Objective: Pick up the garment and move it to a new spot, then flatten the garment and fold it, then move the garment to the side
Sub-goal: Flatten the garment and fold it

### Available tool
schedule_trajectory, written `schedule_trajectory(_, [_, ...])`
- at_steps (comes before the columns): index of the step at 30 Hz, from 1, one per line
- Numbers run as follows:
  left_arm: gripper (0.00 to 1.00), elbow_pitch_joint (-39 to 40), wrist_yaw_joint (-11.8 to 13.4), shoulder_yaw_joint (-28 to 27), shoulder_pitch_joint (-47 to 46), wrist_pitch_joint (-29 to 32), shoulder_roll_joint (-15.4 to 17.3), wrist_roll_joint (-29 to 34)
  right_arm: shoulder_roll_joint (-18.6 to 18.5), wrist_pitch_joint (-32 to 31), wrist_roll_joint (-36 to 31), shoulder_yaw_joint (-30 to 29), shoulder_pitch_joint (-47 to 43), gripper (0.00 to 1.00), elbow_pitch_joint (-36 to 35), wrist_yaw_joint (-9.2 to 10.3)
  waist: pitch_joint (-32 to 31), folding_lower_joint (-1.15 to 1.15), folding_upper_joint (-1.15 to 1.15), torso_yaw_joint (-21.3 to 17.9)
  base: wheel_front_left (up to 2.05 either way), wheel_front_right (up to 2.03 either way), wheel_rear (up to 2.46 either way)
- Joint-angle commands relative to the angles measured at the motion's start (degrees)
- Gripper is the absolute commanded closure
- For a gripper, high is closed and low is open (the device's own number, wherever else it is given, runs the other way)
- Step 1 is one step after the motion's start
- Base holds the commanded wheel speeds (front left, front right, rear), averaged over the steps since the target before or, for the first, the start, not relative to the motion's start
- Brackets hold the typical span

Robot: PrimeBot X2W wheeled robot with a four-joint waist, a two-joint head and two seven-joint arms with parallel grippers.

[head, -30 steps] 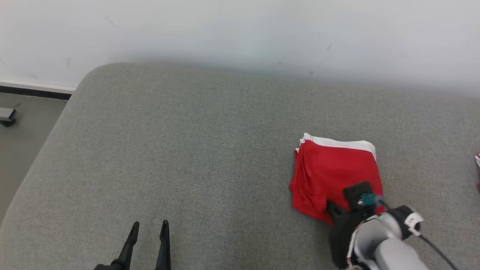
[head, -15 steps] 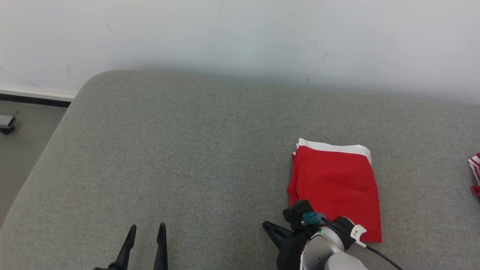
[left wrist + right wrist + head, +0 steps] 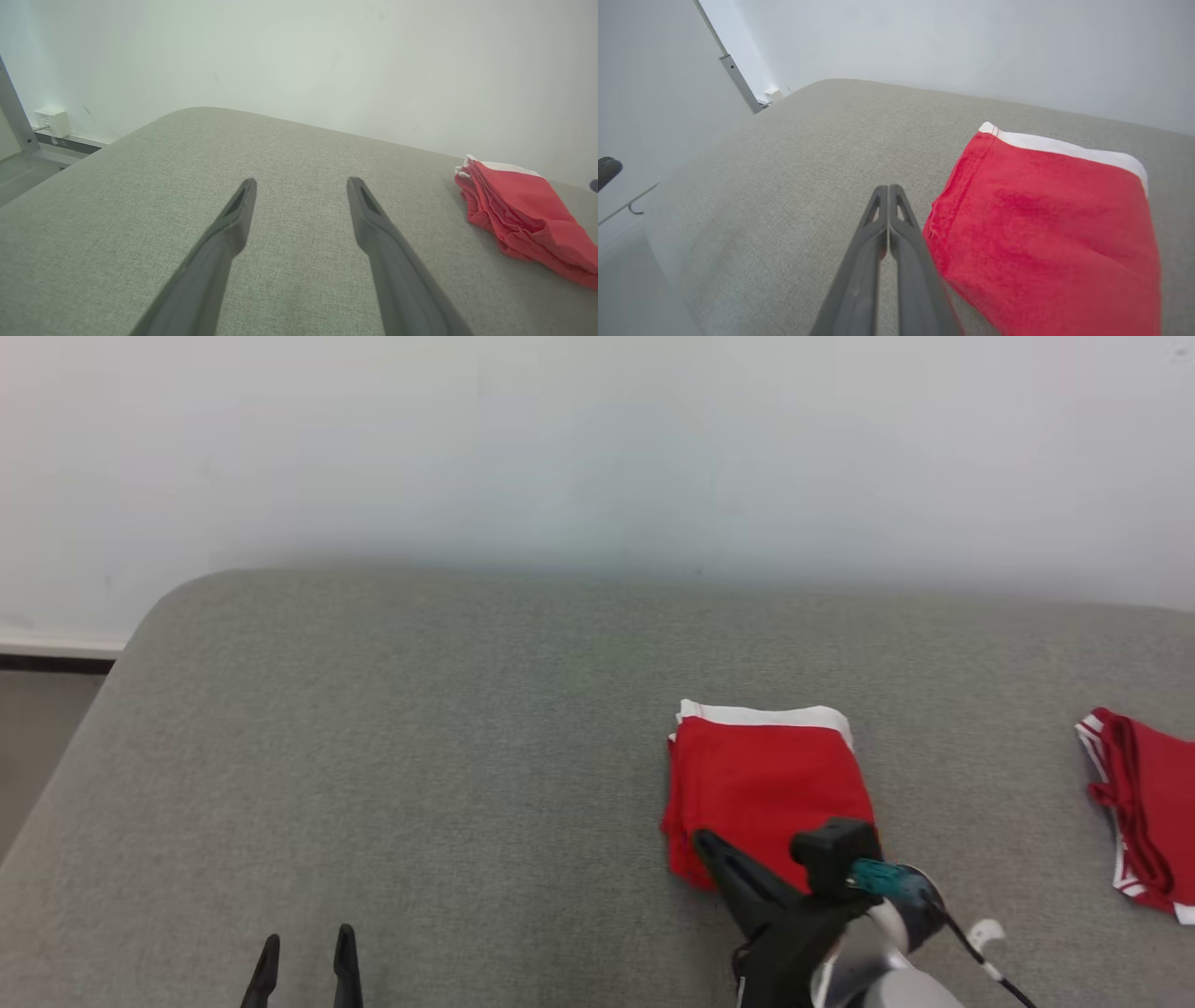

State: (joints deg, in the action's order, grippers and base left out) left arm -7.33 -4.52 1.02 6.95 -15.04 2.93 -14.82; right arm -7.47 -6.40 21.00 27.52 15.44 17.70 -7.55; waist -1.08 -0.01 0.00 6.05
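- The head camera had swung, so the whole picture shifted. More of a second red garment [image 3: 1139, 812] showed at the far right of the bench [image 3: 420, 756], and that was the view moving, not the cloth.
- The garment [image 3: 766, 784] lay folded into a neat red rectangle right of centre on the bench. Its white band sat along the far edge, toward the wall [image 3: 560, 448].
- The real change was in the right gripper [image 3: 705, 840]. A second earlier it was over the near right part of the fold. It had since come off the cloth and round to the near left corner.
- From the right wrist, the right gripper [image 3: 888, 187] had its fingers pressed together with nothing between them. It was just beside the left edge of the garment [image 3: 1045, 224], and contact could not be made out.
- The left gripper [image 3: 308, 941] stayed low at the near left, spread wide and empty. From its own wrist, the left gripper [image 3: 302, 182] was well apart from the garment [image 3: 518, 205].
- My read was that flattening and folding looked finished, with only the shift to the side left. Closed fingers at that left edge suited a nudge rightward or a slide under the stack, and the layered left edge might splay if pushed carelessly.
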Motion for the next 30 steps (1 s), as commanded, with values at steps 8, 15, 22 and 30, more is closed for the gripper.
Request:
schedule_trajectory(8, [0.00, 1.44, 0.32, -2.79, 1.32, -0.16, -0.07, 0.05, -1.87, 2.46, -3.61, -12.47, -7.66, 0.00, -8.39, 0.16, -1.44, 0.01, 0.00, -6.19, 0.00, 0.00, 0.00])
schedule_trajectory(15, [0.00, 1.27, 0.16, -4.34, 0.66, -0.16, -0.07, -0.19, -1.82, 4.46, -4.68, -20.21, -11.46, 0.00, -11.56, 0.16, -1.22, 0.01, 0.00, -9.02, 0.00, 0.00, 0.00])
schedule_trajectory(22, [0.00, 0.79, -0.19, -5.34, 0.58, -0.16, -0.07, -0.01, -2.51, 8.28, -4.17, -23.17, -12.87, 0.00, -9.37, 0.16, -1.32, 0.01, 0.00, -10.50, 0.00, 0.00, 0.00])
schedule_trajectory(30, [0.00, -0.86, -0.60, -7.01, 1.50, -0.16, -0.08, 0.37, -3.72, 15.01, -3.70, -23.69, -13.97, 0.00, -3.86, 0.17, -2.44, 0.01, 0.00, -11.31, 0.00, 0.00, 0.00])
